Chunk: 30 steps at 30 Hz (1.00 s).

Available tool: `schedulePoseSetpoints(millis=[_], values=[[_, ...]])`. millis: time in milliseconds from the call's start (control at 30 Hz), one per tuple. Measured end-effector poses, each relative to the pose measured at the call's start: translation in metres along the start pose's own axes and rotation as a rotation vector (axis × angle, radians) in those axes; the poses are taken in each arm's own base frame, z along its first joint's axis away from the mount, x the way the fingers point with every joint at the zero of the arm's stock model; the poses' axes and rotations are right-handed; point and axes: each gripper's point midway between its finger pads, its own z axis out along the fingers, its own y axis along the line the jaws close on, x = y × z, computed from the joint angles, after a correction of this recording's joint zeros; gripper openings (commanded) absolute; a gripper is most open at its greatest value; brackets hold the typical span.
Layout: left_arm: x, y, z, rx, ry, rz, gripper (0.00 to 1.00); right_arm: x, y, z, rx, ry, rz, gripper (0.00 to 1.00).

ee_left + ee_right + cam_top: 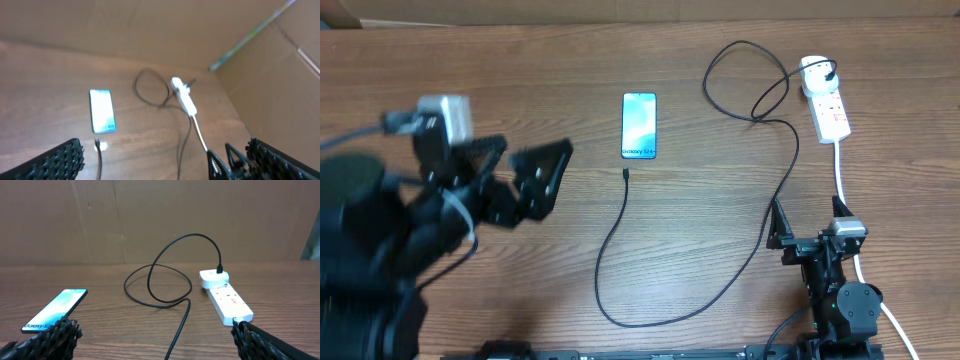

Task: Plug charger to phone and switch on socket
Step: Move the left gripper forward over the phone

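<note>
The phone [639,125] lies flat at the table's middle, teal screen up; it also shows as the phone [102,111] and the phone [52,311]. The charger [775,200], a thin black cable, loops from the socket's plug down and round to its connector tip [626,175], which lies just below the phone, apart from it. The white socket [828,100] sits at the back right, with the charger's plug in its far end. My left gripper [515,160] hovers open, left of the phone. My right gripper [809,222] stands open near the front right, over the cable, empty.
A thick white cord [842,175] runs from the socket toward the front past my right arm. Brown cardboard walls [150,220] close off the back and the right side [280,75] of the wooden table [700,250].
</note>
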Motion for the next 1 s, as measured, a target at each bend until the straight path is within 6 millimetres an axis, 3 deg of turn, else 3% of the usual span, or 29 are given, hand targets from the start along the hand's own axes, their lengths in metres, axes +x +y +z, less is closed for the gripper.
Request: schedulePoseSetpoints(millis=[267,400,600,733,867,1000], values=[[0.012,0.02,0.057,0.01,0.193,-0.104,1.0,0.0,0.0,0.0,0.0,0.0,0.0,1.0],[0.02,0.018,0.082,-0.041,0.259,-0.114,1.0,0.0,0.0,0.0,0.0,0.0,0.0,1.0],[0.026,0.019,0.122,-0.289,0.373,-0.114,1.0,0.0,0.0,0.0,0.0,0.0,0.0,1.0],[0.029,0.048,0.162,-0.445,0.442,-0.143,1.0,0.0,0.0,0.0,0.0,0.001,0.0,1.0],[0.059,0.081,0.202,-0.566,0.56,-0.165,1.0,0.0,0.0,0.0,0.0,0.0,0.0,1.0],[0.089,0.098,0.232,-0.624,0.648,-0.164,1.0,0.0,0.0,0.0,0.0,0.0,0.0,1.0]])
